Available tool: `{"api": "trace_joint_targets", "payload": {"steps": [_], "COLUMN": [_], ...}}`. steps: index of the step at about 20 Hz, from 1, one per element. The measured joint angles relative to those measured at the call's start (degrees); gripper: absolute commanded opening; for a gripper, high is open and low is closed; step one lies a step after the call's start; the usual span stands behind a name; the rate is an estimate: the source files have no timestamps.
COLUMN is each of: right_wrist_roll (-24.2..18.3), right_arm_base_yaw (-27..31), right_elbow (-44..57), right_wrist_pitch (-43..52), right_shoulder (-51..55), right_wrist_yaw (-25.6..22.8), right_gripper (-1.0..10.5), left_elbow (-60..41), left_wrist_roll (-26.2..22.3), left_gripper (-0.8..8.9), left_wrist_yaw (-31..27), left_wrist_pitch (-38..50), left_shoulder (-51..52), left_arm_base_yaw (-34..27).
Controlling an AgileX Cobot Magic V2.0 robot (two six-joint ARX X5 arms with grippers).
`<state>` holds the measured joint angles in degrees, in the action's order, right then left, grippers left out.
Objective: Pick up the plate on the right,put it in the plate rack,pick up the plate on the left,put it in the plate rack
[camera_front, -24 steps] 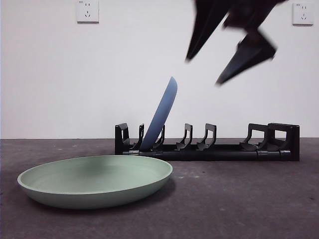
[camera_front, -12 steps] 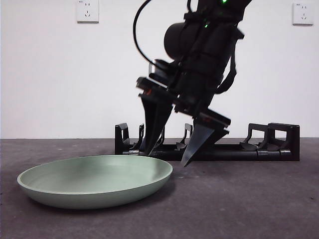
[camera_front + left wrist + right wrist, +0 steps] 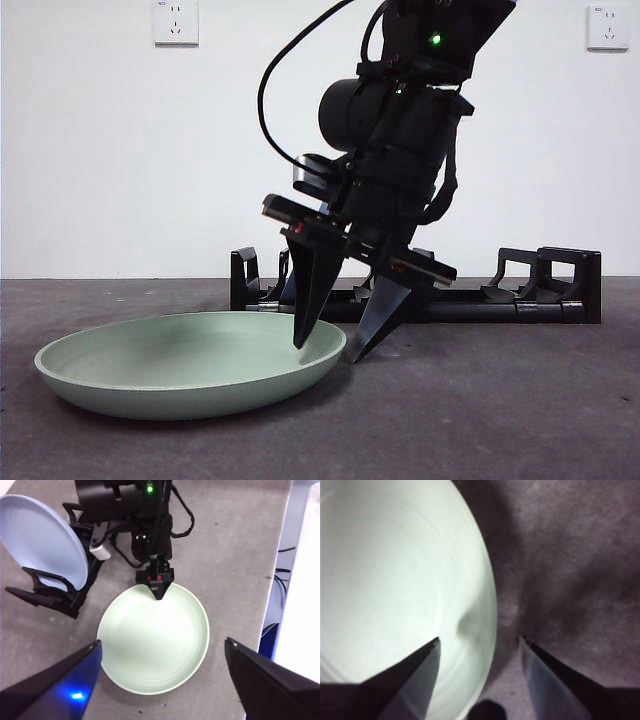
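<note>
1. White wall behind, two wall sockets (image 3: 176, 22) high up; dark grey table (image 3: 500, 400) below.
2. Green plate (image 3: 190, 362) lies flat on the table, near the camera in the front view, in front of the plate rack (image 3: 520, 300).
3. Plate rack runs along the back of the table. Blue plate (image 3: 40, 542) stands on edge in one of its slots at one end, seen from the left wrist camera; in the front view the arm hides most of it.
4. Right gripper (image 3: 328, 345) is down at the green plate's rim, jaws spread, straddling the edge: one jaw over the inside of the plate, the other over the table just outside. Nothing clamped yet.
5. Left gripper (image 3: 160, 650) hangs high above the green plate, jaws wide apart, holding nothing.
</note>
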<state>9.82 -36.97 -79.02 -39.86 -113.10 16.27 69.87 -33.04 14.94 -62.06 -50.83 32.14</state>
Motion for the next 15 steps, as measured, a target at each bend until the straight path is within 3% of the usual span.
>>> {"api": "trace_joint_targets", "payload": {"steps": [4, 15], "right_wrist_roll": [0.09, 1.20], "right_arm_base_yaw": [-0.07, 0.20], "right_elbow": [0.00, -0.02], "right_wrist_pitch": [0.83, 0.98], "right_shoulder": [-0.07, 0.15], "right_wrist_yaw": [0.00, 2.71], "right_gripper": [0.0, -0.1], "left_elbow": [0.00, 0.00], "left_wrist_roll": [-0.35, -3.10], "left_gripper": [4.15, 4.15], "left_wrist_yaw": [0.00, -1.49], "left_wrist_pitch": [-0.02, -0.17], "left_shoulder": [-0.42, -1.29], "left_arm_base_yaw": [0.66, 5.09]}}
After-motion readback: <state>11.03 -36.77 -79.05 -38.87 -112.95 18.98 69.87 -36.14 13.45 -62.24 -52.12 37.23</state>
